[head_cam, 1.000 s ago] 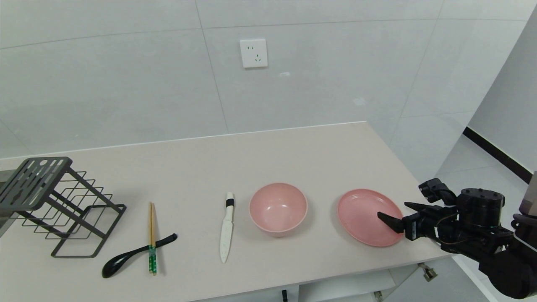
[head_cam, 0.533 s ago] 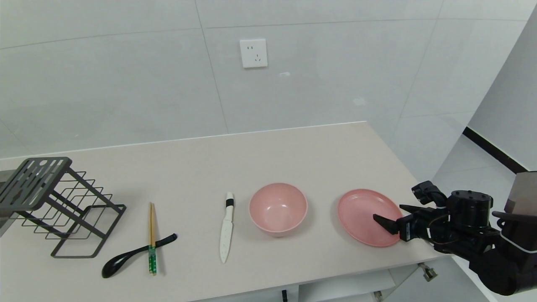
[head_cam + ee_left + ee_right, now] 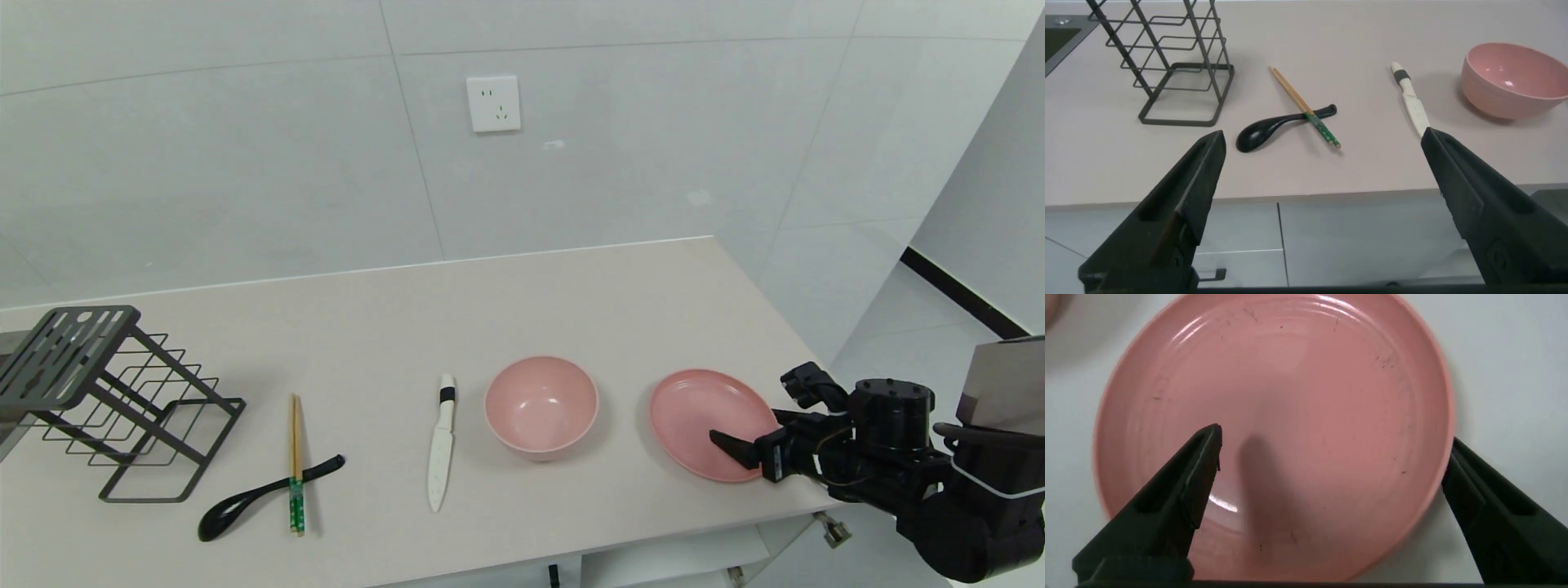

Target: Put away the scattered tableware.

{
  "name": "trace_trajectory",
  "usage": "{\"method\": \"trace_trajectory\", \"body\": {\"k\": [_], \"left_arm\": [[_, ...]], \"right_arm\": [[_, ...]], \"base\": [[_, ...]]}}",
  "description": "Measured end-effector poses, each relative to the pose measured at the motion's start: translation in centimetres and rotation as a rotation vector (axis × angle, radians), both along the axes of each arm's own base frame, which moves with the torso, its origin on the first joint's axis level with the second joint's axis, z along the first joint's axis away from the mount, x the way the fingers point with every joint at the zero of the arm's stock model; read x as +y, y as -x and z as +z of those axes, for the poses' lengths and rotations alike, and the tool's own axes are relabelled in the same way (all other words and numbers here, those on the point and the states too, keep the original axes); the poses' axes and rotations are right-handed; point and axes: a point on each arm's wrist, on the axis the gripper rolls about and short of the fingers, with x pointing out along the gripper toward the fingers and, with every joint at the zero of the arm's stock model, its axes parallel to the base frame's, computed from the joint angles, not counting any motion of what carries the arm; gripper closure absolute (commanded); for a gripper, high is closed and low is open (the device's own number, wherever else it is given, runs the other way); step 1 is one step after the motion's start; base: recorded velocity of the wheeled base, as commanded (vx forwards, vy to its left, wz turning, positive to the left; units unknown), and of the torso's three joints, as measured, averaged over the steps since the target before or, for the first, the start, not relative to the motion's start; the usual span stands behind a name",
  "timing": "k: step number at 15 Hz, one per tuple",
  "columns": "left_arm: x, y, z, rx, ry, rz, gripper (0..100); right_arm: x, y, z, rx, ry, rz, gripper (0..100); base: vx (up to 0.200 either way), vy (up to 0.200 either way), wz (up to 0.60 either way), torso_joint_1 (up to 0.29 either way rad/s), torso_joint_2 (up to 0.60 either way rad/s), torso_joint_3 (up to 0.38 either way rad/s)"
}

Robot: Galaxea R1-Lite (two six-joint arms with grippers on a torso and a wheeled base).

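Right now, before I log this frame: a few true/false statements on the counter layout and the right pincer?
The right pincer is open over the pink plate. True.
The knife lies between the chopsticks and the pink bowl. True.
The chopsticks touch nothing else. False: they lie across the black spoon.
The pink bowl is already stowed. False: it stands on the counter, apart from the wire rack.

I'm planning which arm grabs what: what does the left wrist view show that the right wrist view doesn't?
Left wrist only: the rack, black spoon, chopsticks and knife, seen past the open left gripper. Right wrist only: the pink plate, framed by the open right gripper. Shared: the counter and, perhaps, an edge of the bowl.
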Motion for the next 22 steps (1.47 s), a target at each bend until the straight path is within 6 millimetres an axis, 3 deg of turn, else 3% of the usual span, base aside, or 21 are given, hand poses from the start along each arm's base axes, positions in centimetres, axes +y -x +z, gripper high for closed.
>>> {"method": "trace_trajectory", "body": {"k": [10,12,17,20,22], "left_arm": [[0.0,0.0,0.0,0.0,-0.001,0.0,0],[0.0,0.0,0.0,0.0,-0.004,-0.001,0],[-0.1,0.0,0.1,-0.007,-0.016,-0.026,0],[-0.2,0.1,1.7,-0.161,-0.053,-0.07,0],[-0.2,0.2,1.8,-0.172,-0.052,-0.084,0]], "right_arm": [[-1.4,-1.3,-1.0,0.004,-0.001,-0.05,100],[-1.5,-1.1,0.5,-0.03,-0.002,-0.058,100],[-2.7,1.2,7.7,-0.254,-0.03,-0.085,100],[-3.4,3.8,9.6,-0.301,-0.033,-0.103,100],[-3.5,5.1,10.5,-0.326,-0.036,-0.102,100]], "base": [[0.0,0.0,0.0,0.0,0.0,0.0],[0.0,0.0,0.0,0.0,0.0,0.0],[0.0,0.0,0.0,0.0,0.0,0.0],[0.0,0.0,0.0,0.0,0.0,0.0],[0.0,0.0,0.0,0.0,0.0,0.0]]}}
